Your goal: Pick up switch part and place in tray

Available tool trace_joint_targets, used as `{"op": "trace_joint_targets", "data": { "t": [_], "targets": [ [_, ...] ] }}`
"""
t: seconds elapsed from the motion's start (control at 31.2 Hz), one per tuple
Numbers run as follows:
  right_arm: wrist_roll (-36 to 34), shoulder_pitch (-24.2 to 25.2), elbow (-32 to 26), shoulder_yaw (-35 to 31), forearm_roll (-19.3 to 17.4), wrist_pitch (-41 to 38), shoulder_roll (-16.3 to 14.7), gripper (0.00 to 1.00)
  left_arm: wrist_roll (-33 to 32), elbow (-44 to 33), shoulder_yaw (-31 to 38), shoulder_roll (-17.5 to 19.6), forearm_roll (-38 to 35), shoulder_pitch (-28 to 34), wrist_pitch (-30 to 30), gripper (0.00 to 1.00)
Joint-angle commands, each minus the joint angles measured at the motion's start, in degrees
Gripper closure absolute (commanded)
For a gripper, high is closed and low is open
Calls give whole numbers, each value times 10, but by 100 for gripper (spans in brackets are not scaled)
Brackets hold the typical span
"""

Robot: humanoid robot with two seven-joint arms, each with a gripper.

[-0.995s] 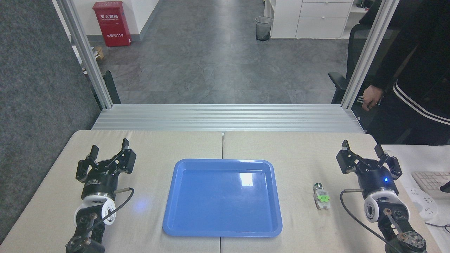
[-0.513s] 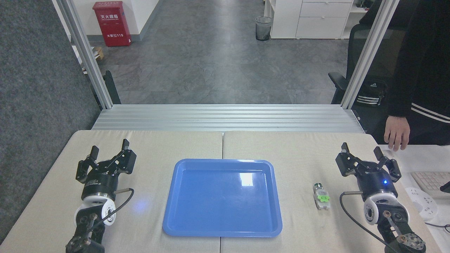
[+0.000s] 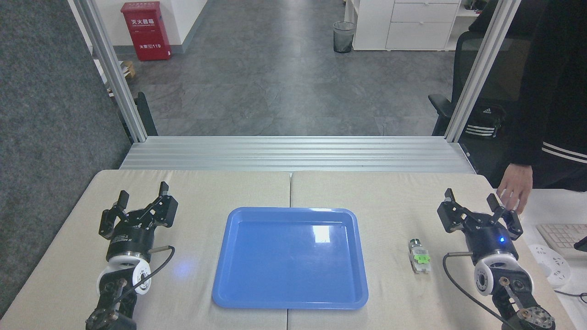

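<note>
Leftmost, the left gripper (image 3: 142,193) is hovering over the beige table (image 3: 197,188) with its fingers spread apart, holding nothing. Next, the blue tray (image 3: 220,293) is lying flat at the table's middle, nothing sitting in it. Right of the tray, clear of its rim, the switch part (image 3: 418,257) is lying on the cloth, silver end pointing away. Beyond it, the right gripper (image 3: 471,197) is hanging with jaws wide, empty. A person's hand (image 3: 516,187) is reaching down just past it.
</note>
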Motion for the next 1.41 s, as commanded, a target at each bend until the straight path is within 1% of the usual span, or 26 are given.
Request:
{"op": "trace_joint_targets", "data": {
  "t": [0.0,0.61,0.71,0.8,0.9,0.99,1.06,1.12,1.22,1.38],
  "targets": [
    [0,2,0,0,2,0,-1,2,0,0,0,0,0,0,0,0],
    [0,3,1,21,3,0,1,2,0,0,0,1,0,0,0,0],
    [0,6,1,36,3,0,13,2,0,0,0,1,0,0,0,0],
    [1,24,1,60,4,0,23,2,0,0,0,1,0,0,0,0],
    [8,36,3,84,7,1,42,2,0,0,0,1,0,-1,0,0],
    [35,49,17,95,30,1,63,2,0,0,0,1,0,-2,0,0],
    [39,54,32,95,49,1,78,2,-1,0,0,1,0,-2,0,0],
    [41,57,45,97,60,1,87,2,-1,0,0,1,0,-2,0,0],
    [41,59,66,100,62,1,92,2,-1,0,0,0,0,-2,0,0],
    [44,61,69,107,64,2,93,5,0,0,0,1,0,-2,0,0]
  ]
}}
